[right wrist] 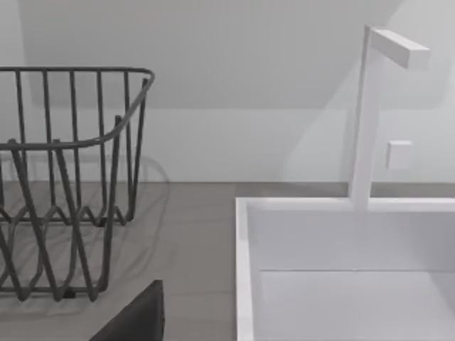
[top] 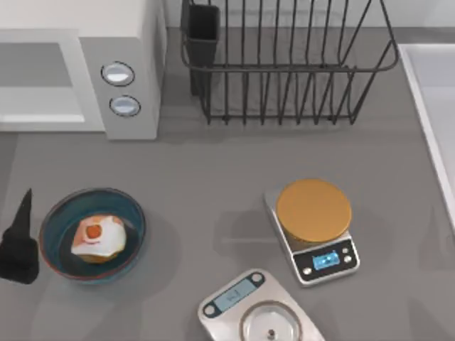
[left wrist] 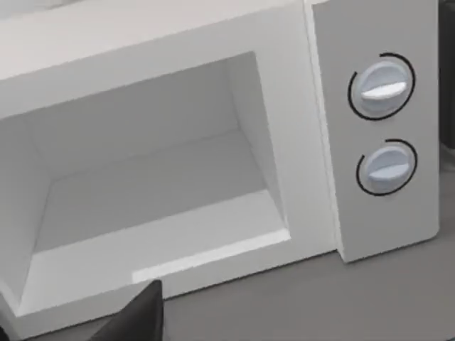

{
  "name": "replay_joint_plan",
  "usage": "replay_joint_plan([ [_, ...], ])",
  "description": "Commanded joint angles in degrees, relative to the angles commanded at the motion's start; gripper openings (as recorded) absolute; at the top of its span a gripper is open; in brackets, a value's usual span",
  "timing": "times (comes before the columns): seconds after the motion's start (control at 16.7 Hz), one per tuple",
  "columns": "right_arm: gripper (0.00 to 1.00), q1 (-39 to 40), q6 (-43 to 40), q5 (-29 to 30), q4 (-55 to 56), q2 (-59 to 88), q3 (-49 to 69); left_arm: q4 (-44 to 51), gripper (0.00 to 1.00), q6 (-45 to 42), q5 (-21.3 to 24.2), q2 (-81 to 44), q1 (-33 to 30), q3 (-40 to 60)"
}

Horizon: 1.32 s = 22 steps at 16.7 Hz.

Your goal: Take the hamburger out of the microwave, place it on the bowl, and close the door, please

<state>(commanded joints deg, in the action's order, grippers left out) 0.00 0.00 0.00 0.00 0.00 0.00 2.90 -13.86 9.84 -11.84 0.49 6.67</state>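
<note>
The hamburger [top: 98, 238] is lying in the bowl [top: 132, 213]; the left gripper [top: 19, 245]'s jaw state cannot be told. The unseen door is probably being judged light and stiff, best pushed at its edge.

Wire dish rack [top: 284, 71] at the bench [top: 213, 185] back, dark cup [top: 202, 32] at its left end. Scale with orange plate [top: 313, 229] right of centre. Steel-plate scale [top: 259, 312] near front edge. White sink [right wrist: 341, 270] far right, tap [right wrist: 370, 114] behind.

My left wrist camera faces the microwave [left wrist: 298, 142]: open, pale cavity bare, two round knobs [left wrist: 382, 88] stacked on its side panel, grey desk [left wrist: 320, 298] below.
</note>
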Motion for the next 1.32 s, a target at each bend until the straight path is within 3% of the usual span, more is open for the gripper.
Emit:
replay_joint_plan([
  [0.3, 1.0, 0.0, 0.0, 0.0, 0.0, 0.0, 0.0, -2.9, 1.0, 12.9, -9.1, 11.2, -0.5, -6.2],
  [0.66, 1.0, 0.0, 0.0, 0.0, 0.0, 0.0, 0.0, -2.9, 1.0, 13.9, -9.8, 11.8, -0.5, -6.7],
  [1.32, 1.0, 0.0, 0.0, 0.0, 0.0, 0.0, 0.0, -2.9, 0.17, 13.9, -9.8, 11.8, -0.5, -6.7],
])
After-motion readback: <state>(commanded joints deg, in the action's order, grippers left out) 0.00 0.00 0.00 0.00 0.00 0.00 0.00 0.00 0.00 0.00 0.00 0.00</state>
